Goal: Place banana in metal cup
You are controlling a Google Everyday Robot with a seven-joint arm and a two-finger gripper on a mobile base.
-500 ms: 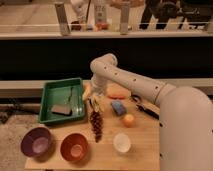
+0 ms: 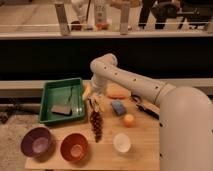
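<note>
jaws on the gripper (image 2: 96,103) point down at the table (image 2: 146,146) near the middle of its far edge, just right of the green tray; whether they are spread, pressed together or pinching something i cannot tell, since the wrist above hides them. the white arm (image 2: 131,82) reaches in from the right side, bends at an elbow over the far edge and drops to the gripper.

the banana (image 2: 88,92) shows as a small yellow curve between the tray's right wall and the wrist, close against both. i cannot tell if it rests on the table or is lifted.

the green tray (image 2: 62,83) fills the far left corner. inside it a dark grey block (image 2: 62,109) lies toward the near side, and a pale shiny shape (image 2: 77,106) sits by the right wall; what that shape is i cannot tell.

a dark red grape cluster (image 2: 96,125) lies in the middle of the table, just below the gripper. right of the gripper are an orange-red piece (image 2: 118,93) by the far edge, a blue block (image 2: 118,106), an orange ball (image 2: 129,119) and a black tool (image 2: 148,109) toward the right edge.

along the near edge stand a purple bowl (image 2: 36,142) at the left corner, an orange bowl (image 2: 75,147) beside it and a white cup (image 2: 121,143) further right.
</note>
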